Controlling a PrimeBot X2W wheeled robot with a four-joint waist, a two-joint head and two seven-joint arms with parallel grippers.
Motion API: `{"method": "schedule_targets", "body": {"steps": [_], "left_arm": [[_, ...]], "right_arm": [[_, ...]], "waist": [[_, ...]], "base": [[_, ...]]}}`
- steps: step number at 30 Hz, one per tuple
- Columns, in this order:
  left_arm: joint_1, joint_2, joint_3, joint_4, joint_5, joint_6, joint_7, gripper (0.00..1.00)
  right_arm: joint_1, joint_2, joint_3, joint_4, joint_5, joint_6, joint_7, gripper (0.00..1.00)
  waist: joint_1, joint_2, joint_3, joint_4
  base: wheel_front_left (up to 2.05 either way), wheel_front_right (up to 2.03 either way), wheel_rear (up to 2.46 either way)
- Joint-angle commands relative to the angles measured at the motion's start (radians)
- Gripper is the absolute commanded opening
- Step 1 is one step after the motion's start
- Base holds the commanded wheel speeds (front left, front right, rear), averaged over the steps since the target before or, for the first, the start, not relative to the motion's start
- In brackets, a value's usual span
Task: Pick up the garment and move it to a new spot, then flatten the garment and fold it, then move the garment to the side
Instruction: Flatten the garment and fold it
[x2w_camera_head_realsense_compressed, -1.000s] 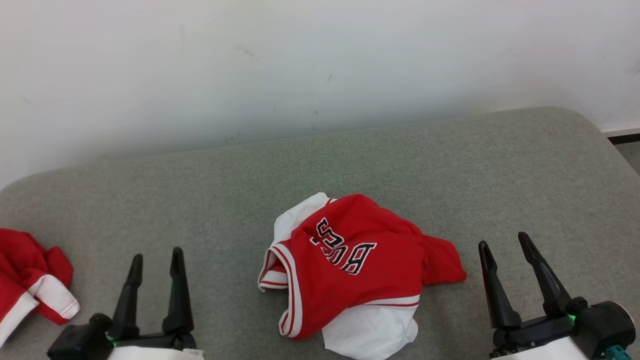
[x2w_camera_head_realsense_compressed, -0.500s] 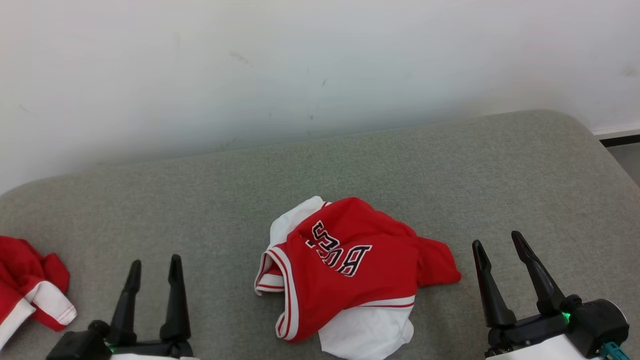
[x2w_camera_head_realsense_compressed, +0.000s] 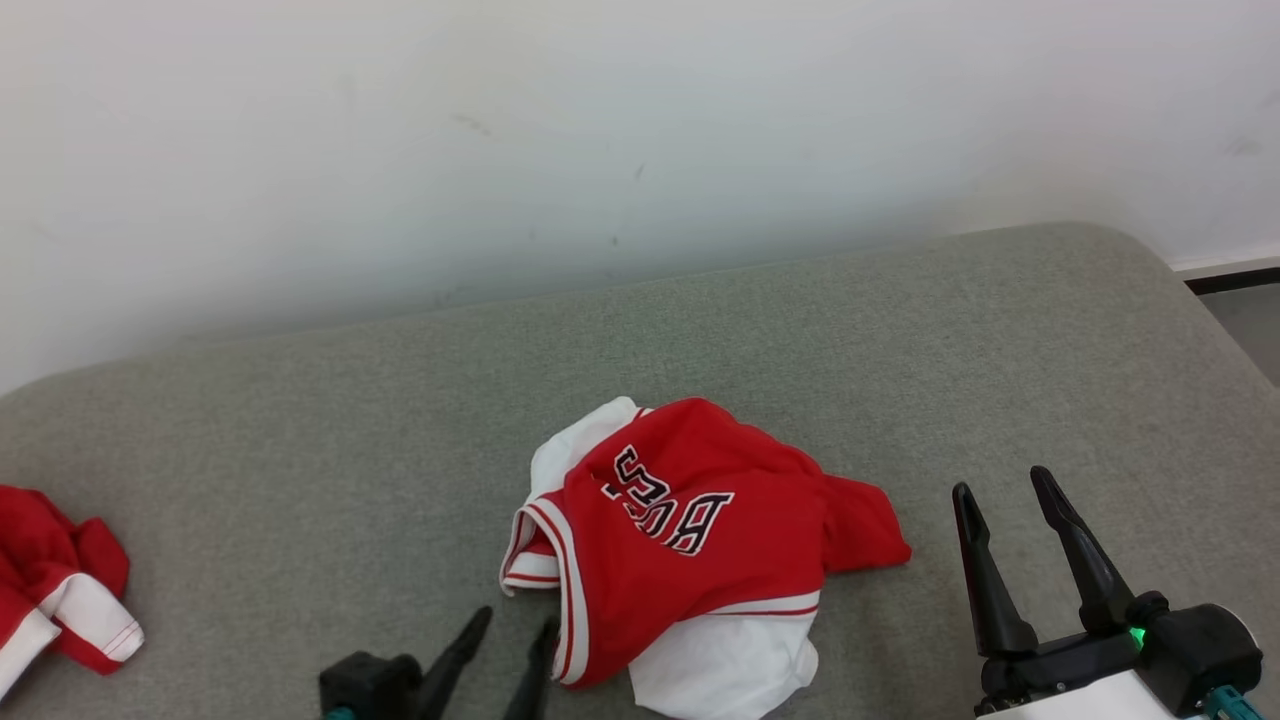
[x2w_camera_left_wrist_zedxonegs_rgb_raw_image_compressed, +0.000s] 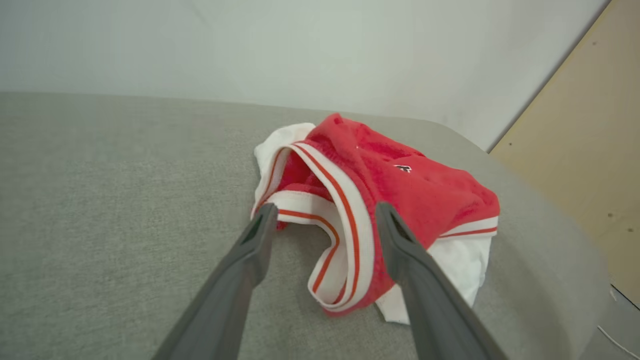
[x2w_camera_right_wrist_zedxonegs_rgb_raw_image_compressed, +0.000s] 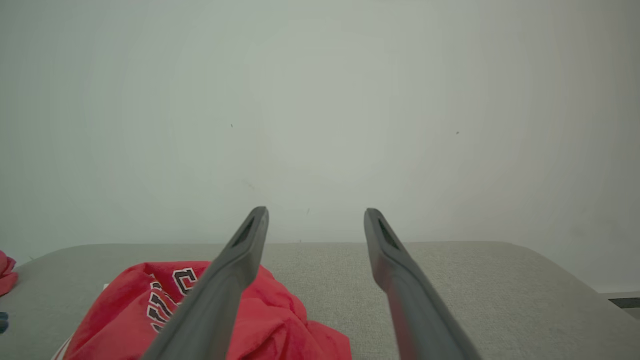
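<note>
Both pairs of jaws gape empty by the crumpled red, white-trimmed garment (x2w_camera_head_realsense_compressed: 720, 560) with black lettering

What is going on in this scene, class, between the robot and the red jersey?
A two-armed robot looks set to pick up a crumpled red and white jersey lying on a grey padded surface. Its left gripper is open and close to the jersey's striped edge; nothing is gripped yet. The right gripper sits open off to the jersey's right. Another red and white garment lies at the far left.
</note>
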Motion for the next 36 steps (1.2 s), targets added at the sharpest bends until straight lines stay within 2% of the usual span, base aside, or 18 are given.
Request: {"method": "schedule_targets", "body": {"steps": [1,7,14,15,16,17,24,29,32,36], "left_arm": [[-0.013,0.018,-0.027,0.004,-0.020,-0.003,0.026,1.00],[-0.040,0.058,-0.118,0.044,-0.114,-0.003,0.162,1.00],[-0.089,0.083,-0.164,0.109,-0.156,-0.002,0.185,1.00],[-0.097,0.082,-0.166,0.116,-0.163,-0.002,0.178,0.48],[-0.102,0.083,-0.160,0.124,-0.167,-0.002,0.176,0.07],[-0.108,0.086,-0.164,0.126,-0.167,-0.002,0.172,0.00],[-0.153,0.118,-0.156,0.066,-0.215,-0.002,0.127,0.00],[-0.236,0.230,-0.153,0.016,-0.243,-0.002,0.180,0.00],[-0.329,0.297,-0.155,0.041,-0.289,-0.003,0.240,0.00],[-0.425,0.337,-0.180,0.116,-0.351,-0.003,0.294,0.00]], "right_arm": [[0.005,0.001,0.001,0.004,0.006,-0.002,0.000,1.00],[-0.008,0.007,0.003,0.010,0.009,-0.002,0.000,1.00],[-0.009,0.013,0.004,0.013,0.016,-0.002,0.000,1.00],[-0.011,0.014,0.000,0.011,0.017,-0.002,0.000,1.00],[-0.012,0.015,-0.003,0.010,0.017,-0.002,0.000,1.00],[-0.011,0.016,-0.003,0.009,0.018,-0.002,0.000,1.00],[-0.003,0.023,-0.020,0.008,0.014,-0.002,0.000,1.00],[-0.004,0.024,-0.024,0.007,0.010,-0.002,0.000,1.00],[-0.015,0.024,-0.025,0.010,0.008,-0.002,0.000,1.00],[-0.019,0.024,-0.018,0.011,0.008,-0.002,0.000,1.00]], "waist": [[0.0000,-0.0001,0.002,-0.010],[0.0000,-0.0001,0.012,-0.054],[0.0000,-0.0001,0.027,-0.093],[0.0000,-0.0001,0.028,-0.096],[0.0000,-0.0001,0.030,-0.097],[0.0000,-0.0001,0.031,-0.099],[0.0000,-0.0001,0.031,-0.096],[0.0000,-0.0001,0.026,-0.081],[0.0000,-0.0001,0.031,-0.077],[0.0000,-0.0001,0.038,-0.080]], "base": [[0.00,0.00,0.00],[0.00,0.00,0.00],[0.00,0.00,0.00],[0.00,0.00,0.00],[0.00,0.00,0.00],[0.00,0.00,0.00],[0.00,0.00,0.00],[0.00,0.00,0.00],[0.00,0.00,0.00],[0.00,0.00,0.00]]}}
